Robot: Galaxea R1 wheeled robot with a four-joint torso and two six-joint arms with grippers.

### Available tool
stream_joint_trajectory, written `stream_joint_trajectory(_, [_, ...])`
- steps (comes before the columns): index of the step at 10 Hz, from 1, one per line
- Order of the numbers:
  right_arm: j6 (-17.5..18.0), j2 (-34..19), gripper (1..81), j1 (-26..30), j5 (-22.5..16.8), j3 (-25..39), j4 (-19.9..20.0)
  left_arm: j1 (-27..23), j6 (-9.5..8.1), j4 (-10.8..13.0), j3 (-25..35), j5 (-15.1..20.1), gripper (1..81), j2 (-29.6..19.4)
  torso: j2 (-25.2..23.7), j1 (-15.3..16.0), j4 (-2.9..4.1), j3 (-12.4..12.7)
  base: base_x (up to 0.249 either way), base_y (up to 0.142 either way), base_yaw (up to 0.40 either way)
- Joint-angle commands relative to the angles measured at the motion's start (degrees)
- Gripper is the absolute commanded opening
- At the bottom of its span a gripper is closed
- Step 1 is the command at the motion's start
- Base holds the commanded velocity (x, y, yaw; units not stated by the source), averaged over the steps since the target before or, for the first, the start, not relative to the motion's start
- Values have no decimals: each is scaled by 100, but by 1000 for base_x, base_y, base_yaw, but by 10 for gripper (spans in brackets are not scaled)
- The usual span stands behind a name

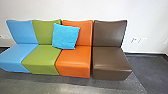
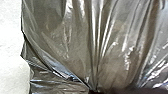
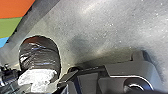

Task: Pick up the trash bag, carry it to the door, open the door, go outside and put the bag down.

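In the left wrist view the dark, shiny trash bag (image 2: 75, 50) is very close, its plastic drawn into folds that meet at my left gripper (image 2: 94, 91), which is shut on it. The right wrist view has the same trash bag (image 3: 41, 53) from farther off, rounded and full, with crumpled white material against its lower part. Black parts of my left arm stand beside it there. How my right gripper stands cannot be told.
A row of seats in blue, green, orange and brown (image 1: 110, 60) lines the white wall, with a bright blue cushion (image 1: 65, 36) on it. Grey floor (image 1: 37, 83) runs in front. My grey base (image 3: 127, 71) is near the bag in the right wrist view.
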Motion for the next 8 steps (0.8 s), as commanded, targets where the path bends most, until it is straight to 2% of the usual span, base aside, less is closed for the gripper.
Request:
stream_joint_trajectory(1, [-130, -176, 811, 178, -296, 229, 63, -218, 59, 92, 130, 452, 10, -222, 533, -345, 0, 0, 0, 0, 0])
stream_joint_trajectory(2, [-227, -70, 811, 38, -305, 167, 54, -103, 59, 207, 130, 452, 10, -196, 755, -487, 0, 414, 0, 0, 0])
stream_joint_trajectory(5, [-535, 264, 811, -481, -173, -220, 54, 416, 59, 716, 104, 417, 10, -64, 1259, -810, 0, 712, 0, 0, 0])
stream_joint_trajectory(6, [-630, 385, 811, -621, -173, -333, 54, 521, 59, 725, 121, 408, 10, -46, 1469, -946, 0, 852, 0, 0, 0])
stream_joint_trajectory(8, [-754, 641, 811, -955, -16, -535, 54, 758, 216, 751, 95, 408, 10, 94, 1858, -1202, 0, 1119, 0, 0, 0])
